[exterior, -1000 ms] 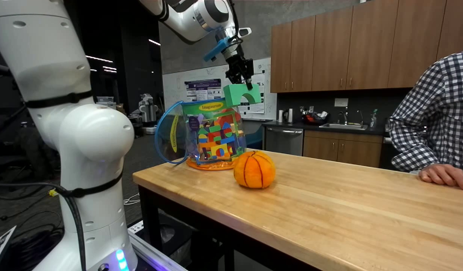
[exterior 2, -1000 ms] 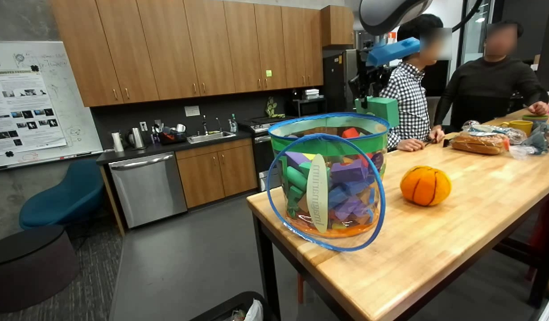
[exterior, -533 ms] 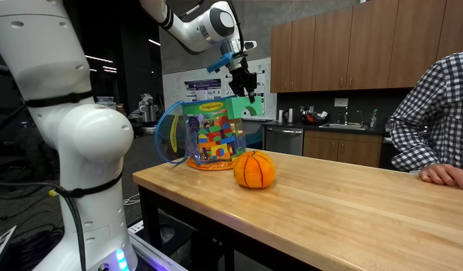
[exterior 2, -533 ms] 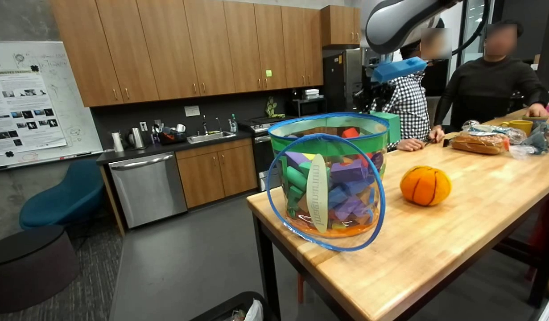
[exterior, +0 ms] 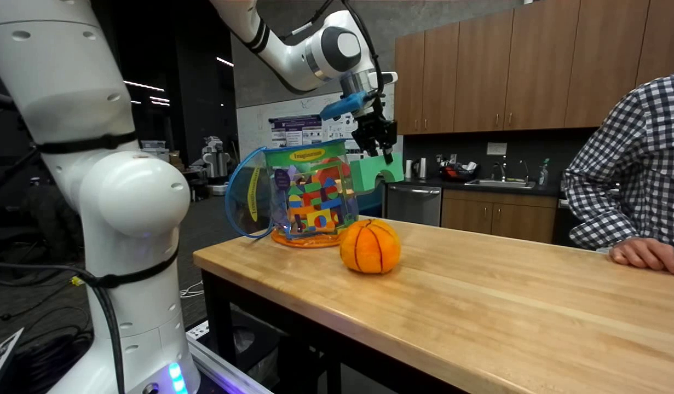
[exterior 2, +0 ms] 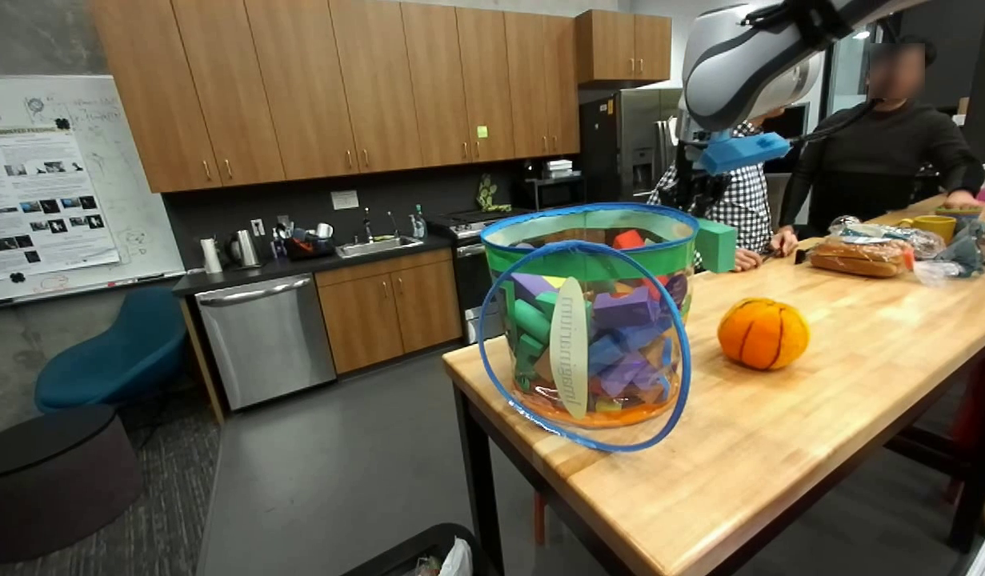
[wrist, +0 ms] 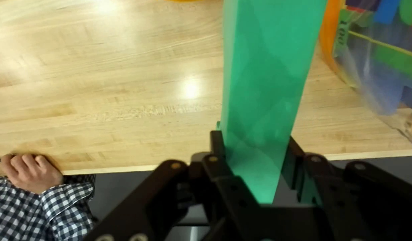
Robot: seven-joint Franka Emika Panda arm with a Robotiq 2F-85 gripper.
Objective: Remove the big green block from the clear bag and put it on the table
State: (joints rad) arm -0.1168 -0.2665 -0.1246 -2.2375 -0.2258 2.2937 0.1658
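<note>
The gripper (wrist: 256, 147) is clamped on the green block (wrist: 269, 77), holding it above the table (exterior: 506, 295), outside the bag (exterior: 306, 155) and just beside it. The bag stands upright on the table, top open, containing toy blocks (exterior 2: 624, 308), with purple, blue, green and red ones visible through its clear wall. A toy basketball (exterior: 370, 246) rests on the table near the bag, lower than the held block.

Both exterior views share the table (exterior: 479, 295); the wrist view looks down.
</note>
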